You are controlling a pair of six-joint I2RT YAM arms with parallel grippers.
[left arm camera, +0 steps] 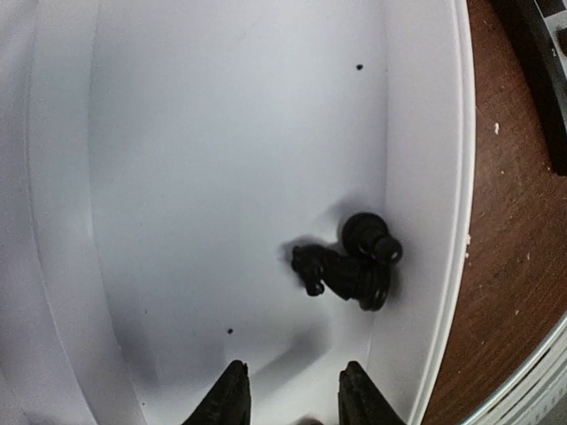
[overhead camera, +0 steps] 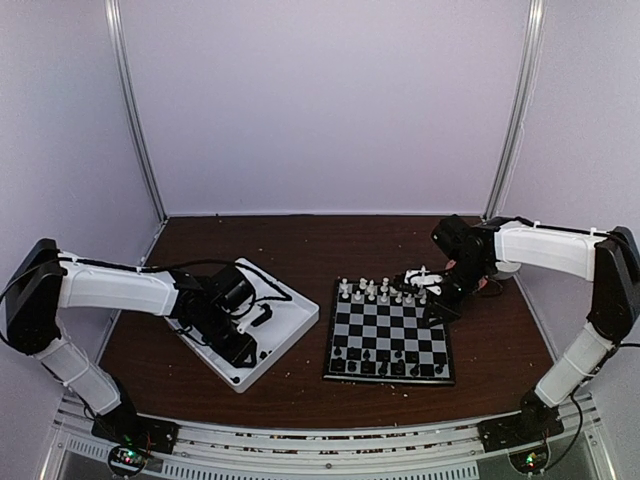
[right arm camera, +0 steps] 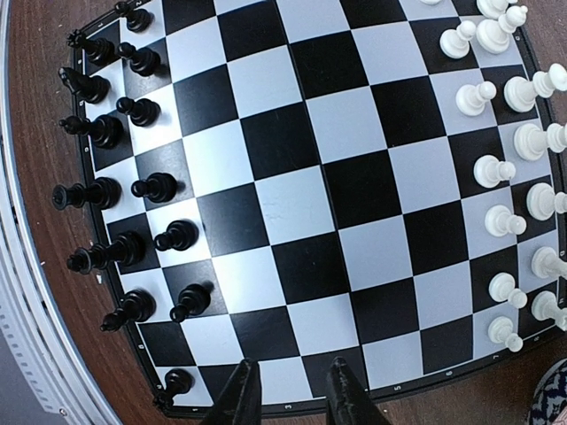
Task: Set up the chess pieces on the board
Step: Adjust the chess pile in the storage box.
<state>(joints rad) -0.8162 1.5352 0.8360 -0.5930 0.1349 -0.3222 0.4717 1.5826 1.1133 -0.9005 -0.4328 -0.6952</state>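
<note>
Left gripper (left arm camera: 292, 403) in tray (left arm camera: 177, 177), right gripper (right arm camera: 291, 398) over board (right arm camera: 292, 195), both empty.
Left jaws stand about half open, just short of two black pieces (left arm camera: 350, 266) lying together by the tray wall. Right jaws are narrowly parted above the board's edge; other black pieces (right arm camera: 133, 186) stand in two rows along one side, white pieces (right arm camera: 514, 168) along the opposite.

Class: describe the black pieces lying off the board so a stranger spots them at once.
On the brown table, find the white tray left of the board. Against one tray wall sits a small clump of black chess pieces. Unlike the upright black rows on the board, these lie toppled together.
</note>
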